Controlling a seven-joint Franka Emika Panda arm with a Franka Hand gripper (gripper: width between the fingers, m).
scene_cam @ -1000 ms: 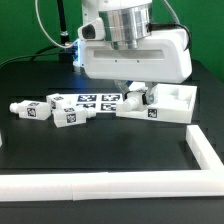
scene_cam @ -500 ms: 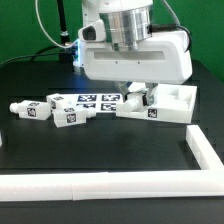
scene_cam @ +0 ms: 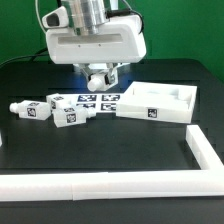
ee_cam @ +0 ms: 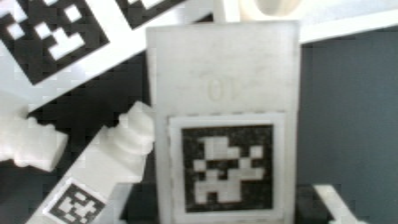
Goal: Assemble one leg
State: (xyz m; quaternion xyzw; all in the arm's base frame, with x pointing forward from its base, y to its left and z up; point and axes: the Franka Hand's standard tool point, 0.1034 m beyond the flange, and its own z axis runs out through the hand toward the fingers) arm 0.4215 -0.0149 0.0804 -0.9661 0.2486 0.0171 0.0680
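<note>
My gripper (scene_cam: pixel 101 80) hangs above the marker board (scene_cam: pixel 96 101), to the exterior view's left of the large white square panel (scene_cam: pixel 160 104). It is shut on one white leg (scene_cam: pixel 100 75), held clear of the table. In the wrist view that leg (ee_cam: pixel 217 110) fills the middle, its black-and-white tag facing the camera. Three more loose legs (scene_cam: pixel 26 109) (scene_cam: pixel 66 114) lie on the table at the exterior view's left. One of them shows beside the held leg in the wrist view (ee_cam: pixel 80 150).
A low white rail (scene_cam: pixel 100 187) runs along the table's front and up the exterior view's right side (scene_cam: pixel 203 150). The panel has raised walls. The marker board's tags show in the wrist view (ee_cam: pixel 63 30).
The gripper has moved from the panel's near-left corner toward the exterior view's left and upward, taking the leg with it. The panel and the loose legs have not moved.
</note>
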